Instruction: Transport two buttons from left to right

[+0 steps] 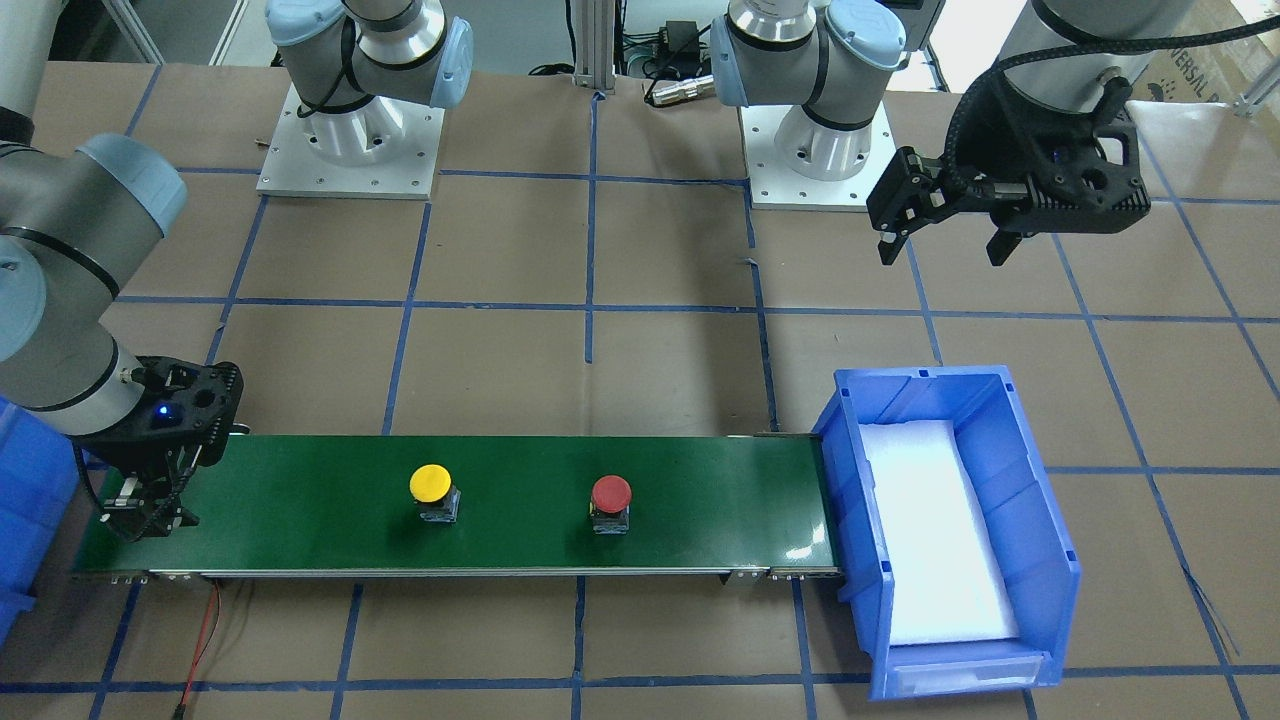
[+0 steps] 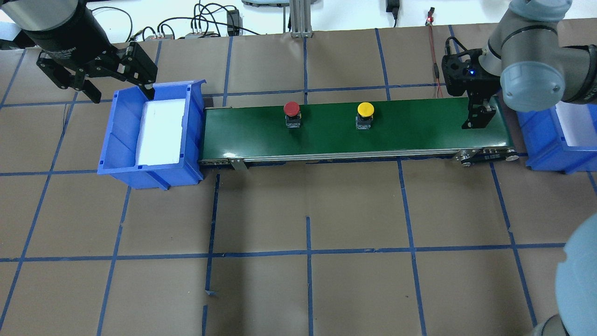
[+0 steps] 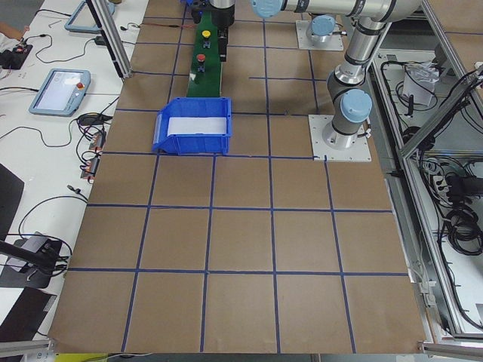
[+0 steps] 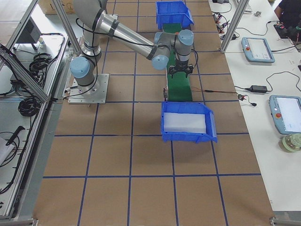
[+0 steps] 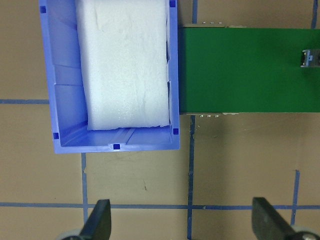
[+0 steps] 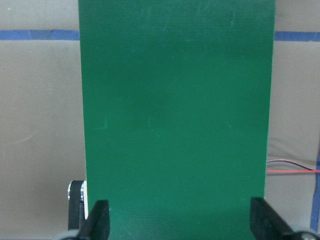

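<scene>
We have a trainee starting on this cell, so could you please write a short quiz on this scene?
1. True or false: the yellow button and the red button both stand on the green belt.
2. Which button is nearer the blue bin on the side of the left gripper? A red, B yellow.
3. Fill in: the right gripper is ___ (open or shut).
Key: 1 true; 2 A; 3 open.
</scene>
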Robot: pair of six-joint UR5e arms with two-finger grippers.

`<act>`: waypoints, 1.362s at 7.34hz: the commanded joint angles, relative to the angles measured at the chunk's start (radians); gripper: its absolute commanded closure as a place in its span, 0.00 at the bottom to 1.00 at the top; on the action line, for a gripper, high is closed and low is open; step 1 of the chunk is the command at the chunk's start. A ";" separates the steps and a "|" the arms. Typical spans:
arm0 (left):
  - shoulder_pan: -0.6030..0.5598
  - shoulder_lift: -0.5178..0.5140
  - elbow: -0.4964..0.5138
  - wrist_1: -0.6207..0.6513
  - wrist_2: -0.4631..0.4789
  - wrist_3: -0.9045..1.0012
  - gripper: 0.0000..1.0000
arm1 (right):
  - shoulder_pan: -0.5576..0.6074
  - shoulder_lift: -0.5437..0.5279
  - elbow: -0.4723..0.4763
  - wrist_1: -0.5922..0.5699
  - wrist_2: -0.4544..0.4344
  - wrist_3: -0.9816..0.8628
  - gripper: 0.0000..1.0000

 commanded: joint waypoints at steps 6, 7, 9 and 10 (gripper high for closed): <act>0.003 -0.042 -0.010 0.001 0.004 -0.073 0.00 | 0.002 -0.002 -0.002 0.000 -0.003 0.000 0.02; 0.003 -0.056 -0.016 0.013 0.006 -0.066 0.00 | 0.003 0.000 0.000 -0.001 -0.001 0.000 0.02; -0.010 -0.071 -0.015 0.039 0.007 -0.078 0.00 | 0.003 -0.002 0.002 0.000 -0.003 0.000 0.03; -0.013 -0.059 -0.022 0.026 0.007 -0.063 0.00 | 0.003 -0.002 0.002 0.000 -0.001 0.000 0.03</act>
